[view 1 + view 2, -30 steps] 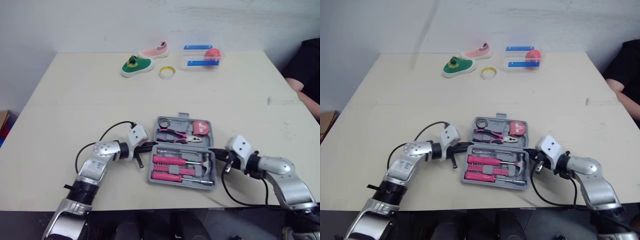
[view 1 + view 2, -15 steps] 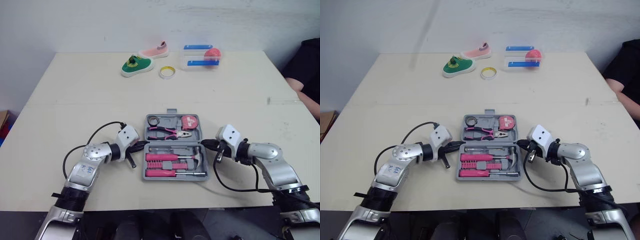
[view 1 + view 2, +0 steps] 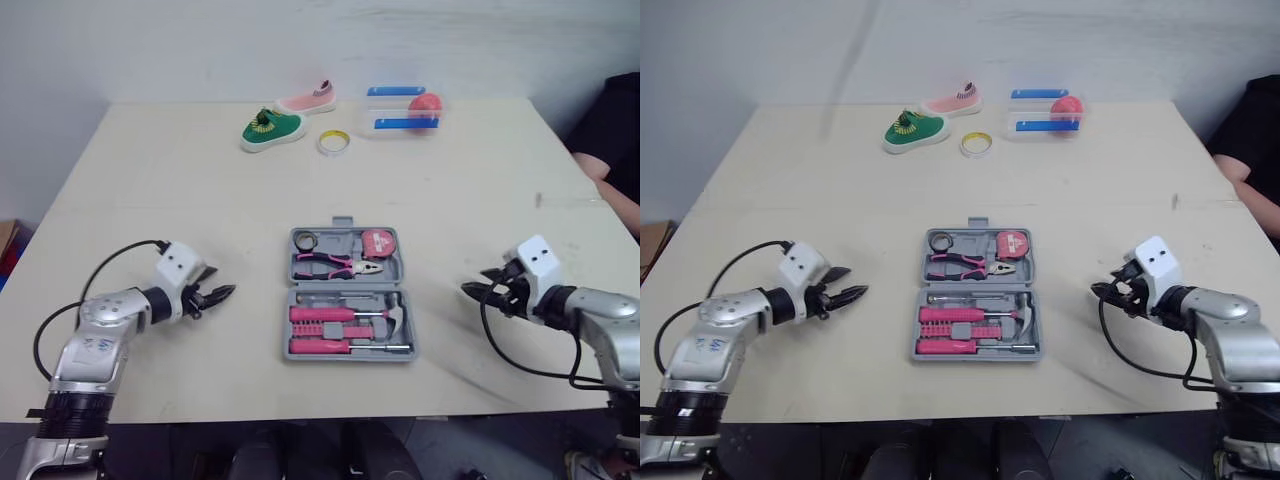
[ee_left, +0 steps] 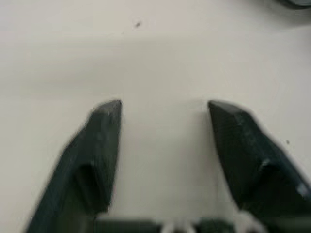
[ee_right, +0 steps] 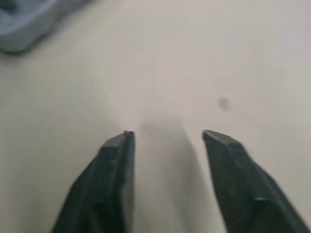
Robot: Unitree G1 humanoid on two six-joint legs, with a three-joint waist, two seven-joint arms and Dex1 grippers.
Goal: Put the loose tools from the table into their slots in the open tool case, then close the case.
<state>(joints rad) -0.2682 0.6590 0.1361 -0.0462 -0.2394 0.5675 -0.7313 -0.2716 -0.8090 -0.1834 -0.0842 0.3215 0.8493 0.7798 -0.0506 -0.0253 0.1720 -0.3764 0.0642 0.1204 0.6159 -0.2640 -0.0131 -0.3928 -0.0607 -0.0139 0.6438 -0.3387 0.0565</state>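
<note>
The grey tool case (image 3: 412, 330) lies open at the table's middle. Pink pliers (image 3: 335, 268), a tape measure (image 3: 378, 243), pink-handled screwdrivers (image 3: 322, 314) and a hammer (image 3: 397, 314) rest inside it. My left gripper (image 3: 215, 284) is a hand's width left of the case, low over the table and open. In the left wrist view its fingers (image 4: 104, 141) have bare tabletop between them. My right gripper (image 3: 478, 284) is right of the case, also open and empty. The right wrist view shows its fingers (image 5: 116, 165) and a corner of the case (image 5: 24, 26).
At the far edge sit a green shoe (image 3: 272, 128), a pink shoe (image 3: 308, 100), a yellow tape ring (image 3: 332, 142) and a clear box (image 3: 400, 112) with blue strips and a red ball. A person's dark sleeve (image 3: 612, 135) shows at the right edge.
Both grippers were shut against the case's sides; they have drawn outward from it and opened. The case went from skewed to square with the table edge.
</note>
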